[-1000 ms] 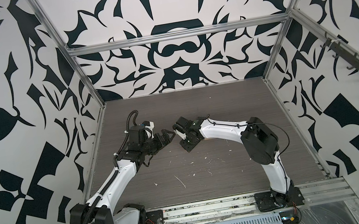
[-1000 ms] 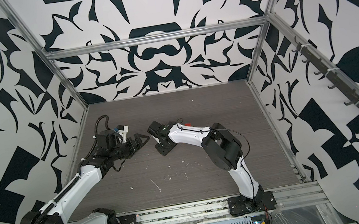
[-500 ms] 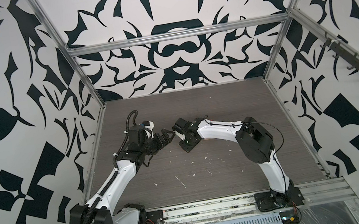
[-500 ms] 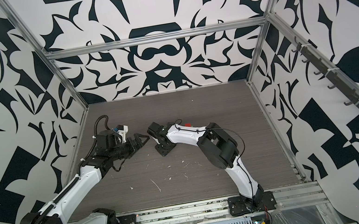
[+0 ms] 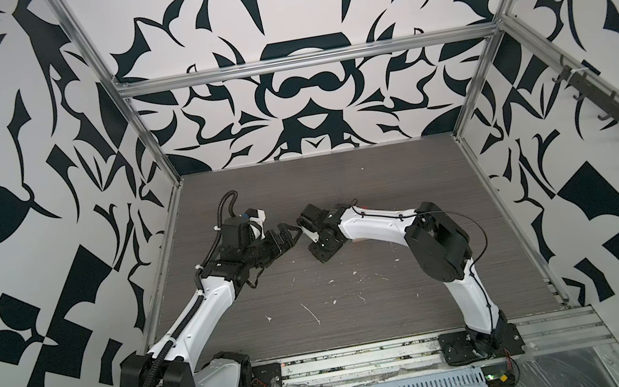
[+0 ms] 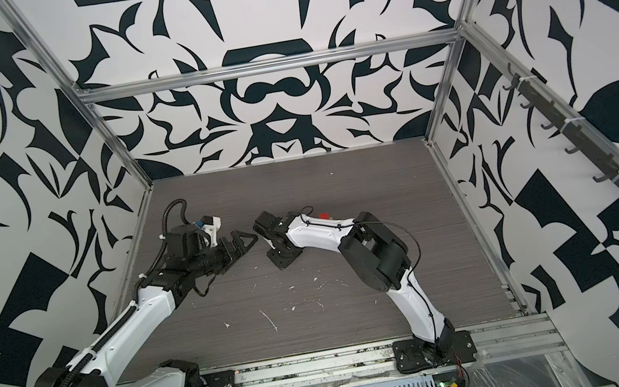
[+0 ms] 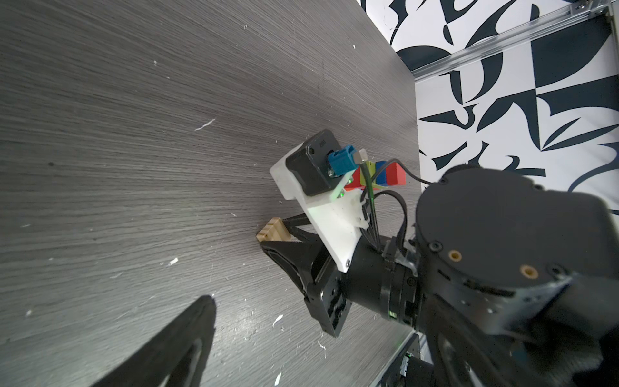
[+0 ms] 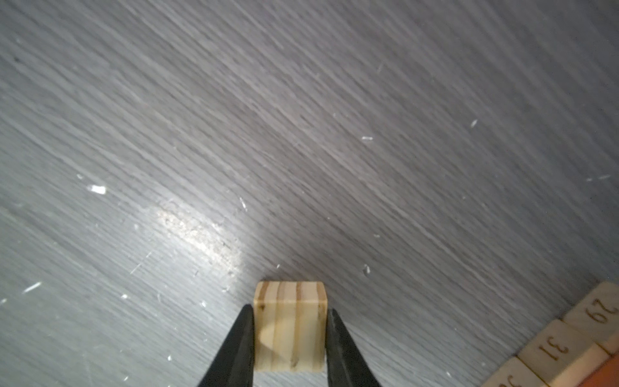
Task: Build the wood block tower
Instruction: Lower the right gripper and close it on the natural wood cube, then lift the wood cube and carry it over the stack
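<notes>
A plain tan wood block (image 8: 289, 328) sits between the two black fingers of my right gripper (image 8: 289, 310), which is shut on it, low over the grey table. The left wrist view shows the same block (image 7: 273, 231) at the tips of that gripper. Behind the right wrist camera stands the wood block tower (image 7: 385, 174), with red, blue and lime green blocks showing. Its tan numbered blocks (image 8: 569, 338) and an orange edge lie close by in the right wrist view. My left gripper (image 5: 287, 234) is open and empty, just left of the right gripper.
The grey wood-grain table (image 5: 339, 181) carries small white flecks (image 5: 312, 314) toward the front. Patterned walls and metal frame rails (image 5: 304, 61) close in the back and both sides. A red block of the tower (image 6: 323, 216) peeks out beside the right forearm.
The right gripper's jaws have closed onto the tan block. The right arm's elbow has shifted slightly left. The left arm has not moved.
</notes>
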Robot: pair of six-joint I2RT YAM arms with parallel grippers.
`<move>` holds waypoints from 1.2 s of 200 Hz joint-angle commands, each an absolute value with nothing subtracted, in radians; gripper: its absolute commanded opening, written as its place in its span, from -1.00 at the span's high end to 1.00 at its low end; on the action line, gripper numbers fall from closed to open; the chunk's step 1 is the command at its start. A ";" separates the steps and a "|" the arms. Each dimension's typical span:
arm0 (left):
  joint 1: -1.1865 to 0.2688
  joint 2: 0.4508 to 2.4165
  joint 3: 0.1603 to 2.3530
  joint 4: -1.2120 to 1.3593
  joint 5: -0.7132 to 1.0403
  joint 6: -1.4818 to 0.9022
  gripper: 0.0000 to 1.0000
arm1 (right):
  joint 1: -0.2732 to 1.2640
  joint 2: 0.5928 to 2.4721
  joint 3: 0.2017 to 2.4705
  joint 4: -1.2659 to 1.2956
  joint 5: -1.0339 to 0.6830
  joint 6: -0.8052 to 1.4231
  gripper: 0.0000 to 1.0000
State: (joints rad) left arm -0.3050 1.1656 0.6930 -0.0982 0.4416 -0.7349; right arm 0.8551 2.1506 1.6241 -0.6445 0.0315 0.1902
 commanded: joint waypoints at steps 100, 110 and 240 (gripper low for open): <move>-0.302 1.195 0.680 -0.061 0.460 -0.735 -0.99 | 0.857 2.057 1.727 -0.777 0.084 0.295 0.46; -0.301 1.194 0.680 -0.060 0.460 -0.734 -0.99 | 0.856 2.051 1.737 -0.791 0.086 0.307 0.46; -0.301 1.192 0.676 -0.046 0.480 -0.724 -0.99 | 0.767 1.975 1.923 -1.017 0.144 0.431 0.49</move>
